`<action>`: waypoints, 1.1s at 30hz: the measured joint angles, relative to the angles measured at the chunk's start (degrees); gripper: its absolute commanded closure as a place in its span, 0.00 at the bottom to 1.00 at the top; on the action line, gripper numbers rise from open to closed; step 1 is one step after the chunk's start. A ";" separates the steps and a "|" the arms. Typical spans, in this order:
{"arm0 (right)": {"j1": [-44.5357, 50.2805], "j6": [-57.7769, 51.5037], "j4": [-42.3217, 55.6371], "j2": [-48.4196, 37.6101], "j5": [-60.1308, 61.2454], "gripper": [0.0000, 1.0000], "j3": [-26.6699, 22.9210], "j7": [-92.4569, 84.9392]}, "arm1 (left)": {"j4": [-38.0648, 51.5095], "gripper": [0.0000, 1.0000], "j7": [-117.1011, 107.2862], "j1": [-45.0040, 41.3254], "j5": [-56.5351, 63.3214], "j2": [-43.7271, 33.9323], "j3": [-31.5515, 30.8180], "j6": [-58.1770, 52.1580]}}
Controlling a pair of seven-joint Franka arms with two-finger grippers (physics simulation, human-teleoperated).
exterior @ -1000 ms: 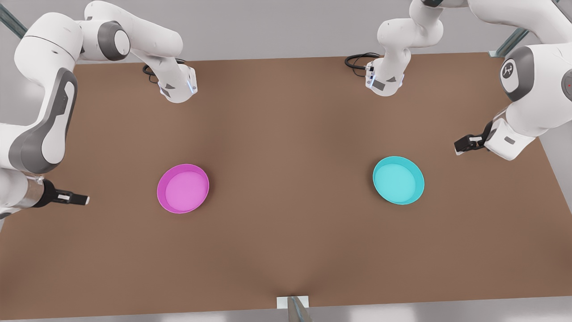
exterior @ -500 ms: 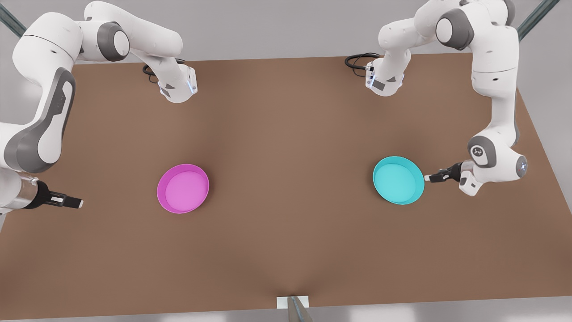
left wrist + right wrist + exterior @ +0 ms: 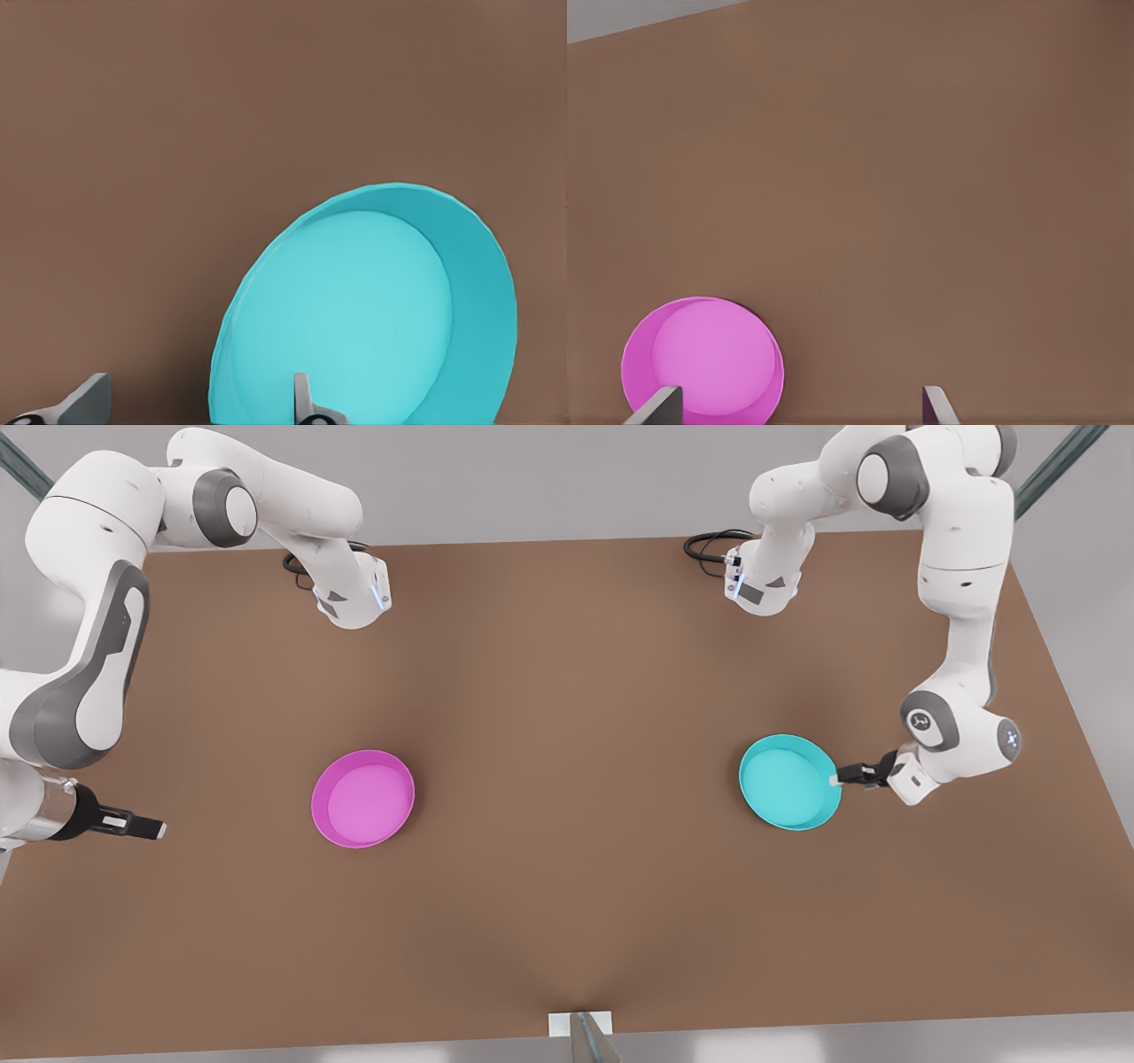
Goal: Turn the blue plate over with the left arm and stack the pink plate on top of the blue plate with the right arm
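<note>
Left gripper (image 3: 837, 779) straddles the blue plate (image 3: 784, 781) rim, fingers (image 3: 306, 403) spread; right gripper (image 3: 152, 829) waits spread, well apart from the pink plate (image 3: 361, 797).

The left wrist view cuts off the blue plate's (image 3: 372, 310) near rim and most of the left claw's (image 3: 199, 409) fingers (image 3: 304, 403).
</note>
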 measured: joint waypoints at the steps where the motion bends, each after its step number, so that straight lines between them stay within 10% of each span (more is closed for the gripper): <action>1: 0.01 0.01 0.01 0.00 -0.02 0.00 0.00 0.02 | 0.03 0.00 -0.24 -0.11 -0.01 0.29 -0.01 0.13; 8: 0.02 -0.01 -0.05 0.00 -0.08 0.00 0.00 0.12 | 0.05 0.00 -3.52 -0.24 -0.10 1.45 -0.02 -0.06; 10: -0.33 -0.17 -0.07 -0.07 -0.22 0.00 -0.04 0.32 | 0.14 0.20 -4.64 -0.25 -0.11 1.63 -0.01 -0.17; 21: 1.11 -9.55 -1.82 -6.68 -0.68 0.00 0.51 2.44 | 0.66 0.47 -8.70 -1.17 -0.11 2.82 -0.06 -0.29; 33: -0.89 1.52 -27.79 -22.22 2.80 0.00 0.52 1.68 | 1.54 0.58 -10.98 -2.28 0.07 4.35 -0.06 0.14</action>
